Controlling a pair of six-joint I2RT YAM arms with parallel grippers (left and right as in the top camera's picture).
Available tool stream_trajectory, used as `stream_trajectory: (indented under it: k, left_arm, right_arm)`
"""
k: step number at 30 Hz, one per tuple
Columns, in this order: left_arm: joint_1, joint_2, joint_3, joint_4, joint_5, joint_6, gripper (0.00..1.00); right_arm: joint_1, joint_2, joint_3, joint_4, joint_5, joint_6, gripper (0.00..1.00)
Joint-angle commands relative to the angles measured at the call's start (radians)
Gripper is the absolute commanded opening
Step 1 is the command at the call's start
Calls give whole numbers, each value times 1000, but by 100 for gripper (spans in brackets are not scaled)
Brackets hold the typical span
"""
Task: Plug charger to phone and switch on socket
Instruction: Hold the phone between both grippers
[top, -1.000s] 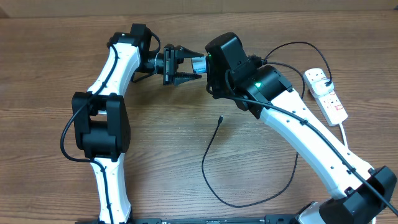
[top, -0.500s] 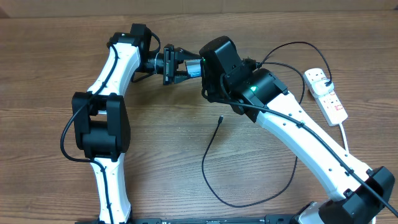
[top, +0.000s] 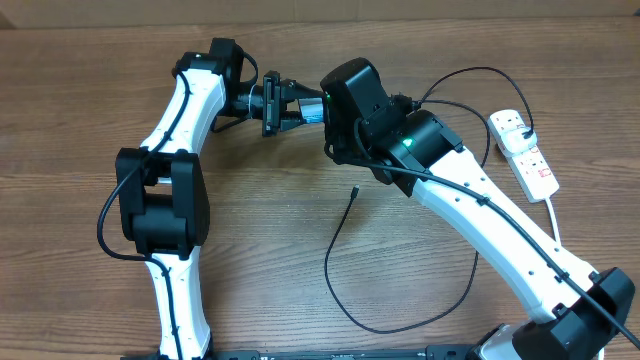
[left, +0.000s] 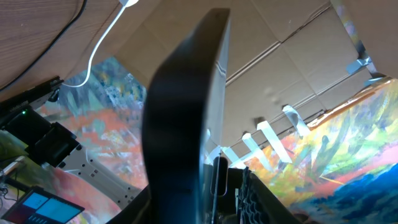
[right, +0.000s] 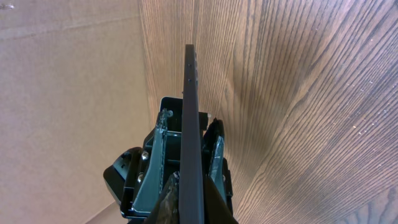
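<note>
One phone (top: 313, 108) up off the surface (top: 80, 120), pinched edge-on by left end effector (top: 297, 107). Right end effector (right: 194, 208) snug around its other end; cannot tell if squeezing. Loose charger (top: 328, 262) below.

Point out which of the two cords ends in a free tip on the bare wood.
The thin black looped charger cable: its small connector tip lies loose mid-table. The thick white cord runs from the white power strip.
</note>
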Motion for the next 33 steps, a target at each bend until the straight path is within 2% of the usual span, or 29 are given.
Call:
stream_trajectory:
  k: [1, 15, 19, 33]
  left_arm:
    - [-2, 0, 23, 1, 24, -7, 31]
    - [-2, 0, 23, 0, 24, -7, 22]
    - [-2, 0, 23, 0, 24, -7, 14]
    - [-2, 0, 23, 0, 24, -7, 17]
  right_arm:
    - [5, -3, 9, 15, 13, 12, 4]
    - [5, -3, 9, 32, -9, 11, 5]
    - [5, -3, 9, 32, -9, 11, 5]
    - [5, -3, 9, 32, -8, 11, 5]
